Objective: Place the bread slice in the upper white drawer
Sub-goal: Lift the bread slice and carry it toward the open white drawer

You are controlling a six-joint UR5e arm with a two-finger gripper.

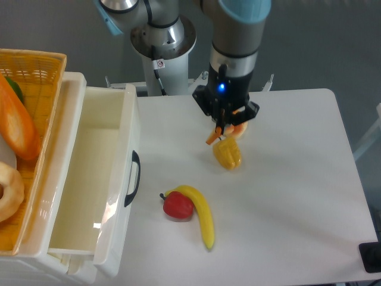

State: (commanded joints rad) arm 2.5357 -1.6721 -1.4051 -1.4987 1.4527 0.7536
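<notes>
Camera view: nearest, a banana is touching a red apple. Beyond them a yellow bell pepper is lying just under the gripper, which is clamping the bread slice edge-on above the table. At 9 o'clock the upper white drawer is standing open beside a woven basket.

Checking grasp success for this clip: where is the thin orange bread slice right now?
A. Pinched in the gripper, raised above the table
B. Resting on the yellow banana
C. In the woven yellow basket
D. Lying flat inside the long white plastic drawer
A. The thin orange bread slice sits edge-on between the fingers of the gripper, above the white table and beside a yellow toy bell pepper; the long white plastic drawer holds nothing visible.
</notes>
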